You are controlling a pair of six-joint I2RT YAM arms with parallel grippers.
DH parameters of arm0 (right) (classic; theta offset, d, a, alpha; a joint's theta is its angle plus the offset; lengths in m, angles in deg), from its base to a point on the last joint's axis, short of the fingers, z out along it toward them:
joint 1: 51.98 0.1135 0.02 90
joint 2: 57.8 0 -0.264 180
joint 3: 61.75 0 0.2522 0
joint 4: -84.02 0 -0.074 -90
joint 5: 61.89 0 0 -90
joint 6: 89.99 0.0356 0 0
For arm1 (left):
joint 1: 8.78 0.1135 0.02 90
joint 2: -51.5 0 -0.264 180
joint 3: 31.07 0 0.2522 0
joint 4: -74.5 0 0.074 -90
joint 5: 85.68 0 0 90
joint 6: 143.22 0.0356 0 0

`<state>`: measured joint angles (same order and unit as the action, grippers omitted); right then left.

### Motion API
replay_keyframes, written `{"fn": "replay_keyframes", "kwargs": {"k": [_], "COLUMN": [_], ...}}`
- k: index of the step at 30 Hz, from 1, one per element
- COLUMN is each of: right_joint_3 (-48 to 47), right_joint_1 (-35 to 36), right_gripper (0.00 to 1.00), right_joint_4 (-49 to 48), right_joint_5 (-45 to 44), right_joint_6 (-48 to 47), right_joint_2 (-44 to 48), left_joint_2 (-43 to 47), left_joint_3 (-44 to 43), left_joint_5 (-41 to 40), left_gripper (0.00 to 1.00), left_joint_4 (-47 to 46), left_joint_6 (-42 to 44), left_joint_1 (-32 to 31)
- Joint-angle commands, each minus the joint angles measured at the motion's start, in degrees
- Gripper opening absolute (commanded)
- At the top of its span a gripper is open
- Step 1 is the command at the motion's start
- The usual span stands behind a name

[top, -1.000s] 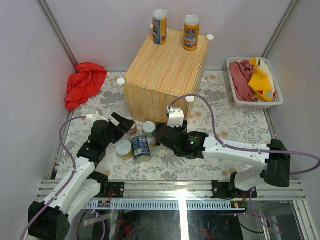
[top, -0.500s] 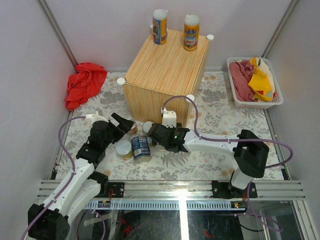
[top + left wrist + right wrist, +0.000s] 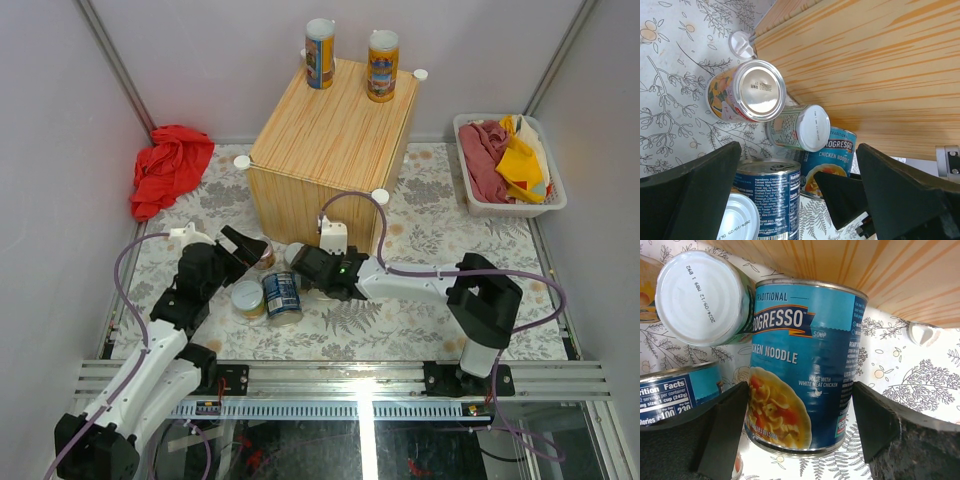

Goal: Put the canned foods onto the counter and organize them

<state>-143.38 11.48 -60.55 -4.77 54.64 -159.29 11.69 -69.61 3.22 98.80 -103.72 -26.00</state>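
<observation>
The counter (image 3: pixel 330 130) is a light wooden cube with two tall orange-blue cans (image 3: pixel 320 40) (image 3: pixel 382 52) upright on its far edge. Several cans cluster on the patterned cloth at its front: a colourful short can (image 3: pixel 755 92), a green can with a white lid (image 3: pixel 805 127), a blue Progresso can (image 3: pixel 805 365), a second blue can (image 3: pixel 283 297) and a white-lidded can (image 3: pixel 247 297). My right gripper (image 3: pixel 800 385) is closed on the Progresso can, with a finger against each side. My left gripper (image 3: pixel 799 147) is open and empty, just left of the cluster.
A red cloth (image 3: pixel 170 165) lies at the left wall. A white basket (image 3: pixel 510 208) full of cloths stands at the right. The cube's front face (image 3: pixel 840 265) is right behind the cans. A white corner cap (image 3: pixel 922 332) sits on the floor.
My right arm has swung left and its gripper has moved in around the Progresso can. The left arm and the other cans have not moved.
</observation>
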Motion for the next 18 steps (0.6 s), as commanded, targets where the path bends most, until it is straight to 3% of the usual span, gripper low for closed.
{"fn": "replay_keyframes", "kwargs": {"k": [1,5,11,15,18], "right_joint_3": [4.6,9.8,14.4,17.0,17.2], "right_joint_1": [-0.3,1.4,6.7,11.1,12.8], "right_gripper": [0.51,0.35,0.33,0.36,0.51], "right_joint_4": [-2.1,-1.8,3.0,7.6,10.0], "right_joint_5": [4.5,5.4,5.4,5.4,5.4], "right_joint_6": [1.3,0.9,0.7,2.8,3.0], "right_joint_2": [1.7,5.6,11.4,15.2,16.7], "left_joint_2": [1.8,2.7,3.2,3.9,4.0], "left_joint_3": [0.5,1.2,1.5,1.6,1.9], "left_joint_5": [-0.8,-1.1,-1.0,-1.0,-0.8], "left_gripper": [1.00,1.00,1.00,1.00,1.00], "left_joint_4": [-0.5,-0.5,-0.6,0.1,0.2], "left_joint_6": [0.1,-0.6,-1.0,-0.8,-0.8], "left_joint_1": [-0.3,-0.2,-0.2,-0.3,-0.3]}}
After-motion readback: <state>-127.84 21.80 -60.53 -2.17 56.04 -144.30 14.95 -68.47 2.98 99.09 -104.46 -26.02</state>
